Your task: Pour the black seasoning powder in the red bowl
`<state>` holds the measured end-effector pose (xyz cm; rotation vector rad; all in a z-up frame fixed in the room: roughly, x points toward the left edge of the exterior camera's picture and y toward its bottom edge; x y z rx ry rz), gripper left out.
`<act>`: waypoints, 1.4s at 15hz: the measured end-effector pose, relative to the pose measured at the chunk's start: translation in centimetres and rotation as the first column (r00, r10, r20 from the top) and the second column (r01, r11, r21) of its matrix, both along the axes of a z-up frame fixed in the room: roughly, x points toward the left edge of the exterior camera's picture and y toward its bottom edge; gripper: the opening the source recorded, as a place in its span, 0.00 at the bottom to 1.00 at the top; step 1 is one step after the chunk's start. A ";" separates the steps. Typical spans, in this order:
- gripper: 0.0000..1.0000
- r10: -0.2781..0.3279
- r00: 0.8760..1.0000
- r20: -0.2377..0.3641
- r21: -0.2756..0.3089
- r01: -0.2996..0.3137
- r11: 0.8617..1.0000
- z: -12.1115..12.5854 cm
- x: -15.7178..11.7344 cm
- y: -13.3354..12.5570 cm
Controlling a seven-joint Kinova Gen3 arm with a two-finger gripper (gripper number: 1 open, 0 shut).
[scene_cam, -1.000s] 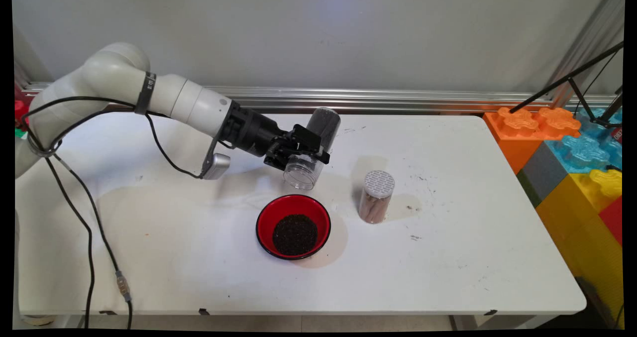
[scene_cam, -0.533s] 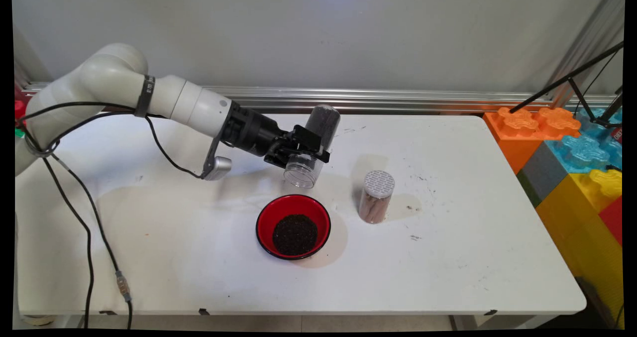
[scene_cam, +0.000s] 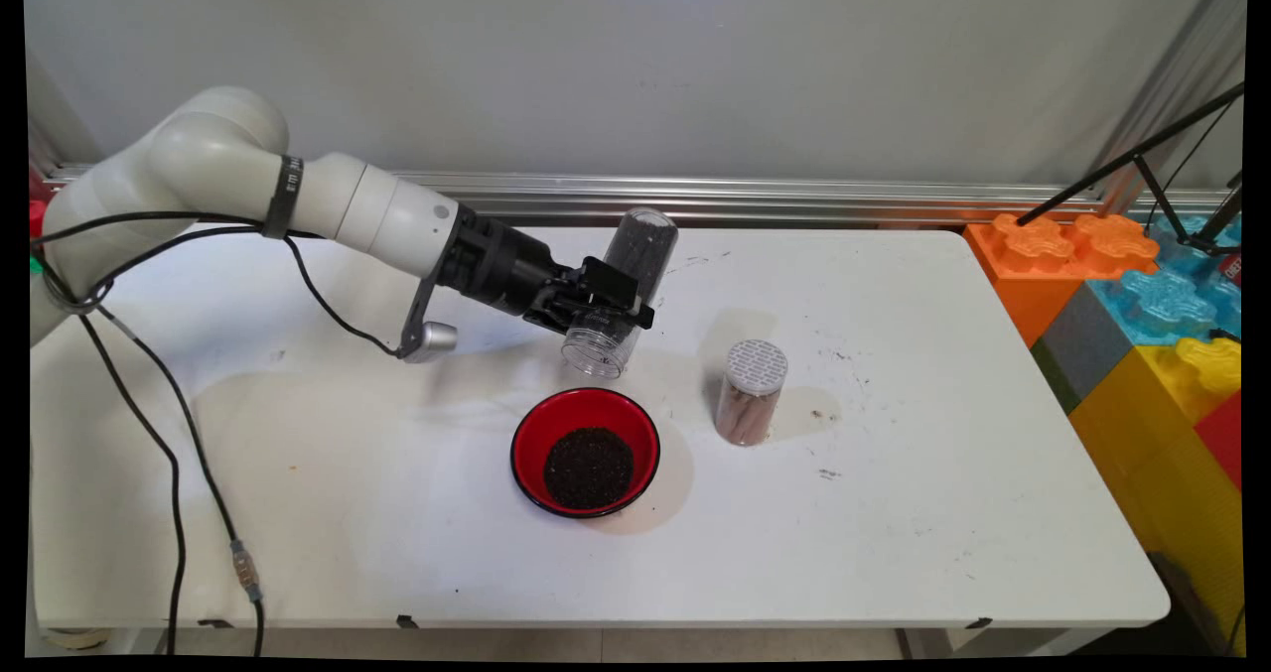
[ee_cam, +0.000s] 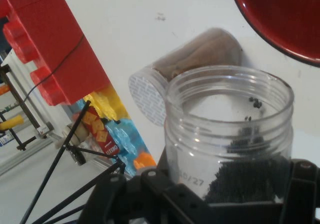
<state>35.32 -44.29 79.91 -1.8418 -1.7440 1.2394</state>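
Up above the worktop's (scene_cam: 894, 513) middle, the gripper (scene_cam: 601, 305) is clamped round a clear jar (scene_cam: 621, 295), tilted mouth-down with dark grains inside, over the red bowl (scene_cam: 585, 451) of grains; a capped shaker (scene_cam: 751, 391) stands just beside the bowl, toward the right edge

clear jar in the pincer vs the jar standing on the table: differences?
The clear plastic jar with dark grains is tilted, mouth open and low, held in the black pincer above the table; the brown-filled jar stands upright on the white table, apart, capped by a white perforated lid. Both are clear cylinders.
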 end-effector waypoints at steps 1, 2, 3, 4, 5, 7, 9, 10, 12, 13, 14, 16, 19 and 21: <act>0.00 -0.003 1.000 0.006 -0.011 0.003 1.000 0.0 0.0 0.1; 0.00 -0.004 1.000 0.010 -0.019 0.004 1.000 0.1 0.0 0.1; 0.00 -0.006 1.000 0.015 -0.028 0.006 1.000 0.1 -0.1 0.1; 0.00 -0.007 1.000 0.019 -0.035 0.008 0.999 0.1 -0.1 0.2; 0.00 -0.008 1.000 0.023 -0.041 0.009 0.999 0.2 -0.1 0.3; 0.00 -0.009 1.000 0.029 -0.053 0.011 0.999 0.2 -0.1 0.4; 0.00 -0.012 0.999 0.033 -0.063 0.014 0.998 0.3 -0.2 0.6; 0.00 -0.014 0.999 0.034 -0.068 0.017 0.998 0.4 -0.2 0.7; 0.00 -0.017 0.999 0.036 -0.078 0.020 0.997 0.6 -0.2 1.0; 0.00 -0.018 0.999 0.037 -0.083 0.021 0.996 0.7 -0.2 1.1; 0.00 -0.020 0.999 0.038 -0.089 0.024 0.996 0.8 -0.2 1.2; 0.00 -0.022 0.999 0.040 -0.099 0.026 0.995 1.0 -0.2 1.5; 0.00 -0.025 0.999 0.043 -0.110 0.030 0.993 1.2 -0.2 1.8; 0.00 -0.028 0.999 0.045 -0.117 0.033 0.993 1.4 -0.2 2.0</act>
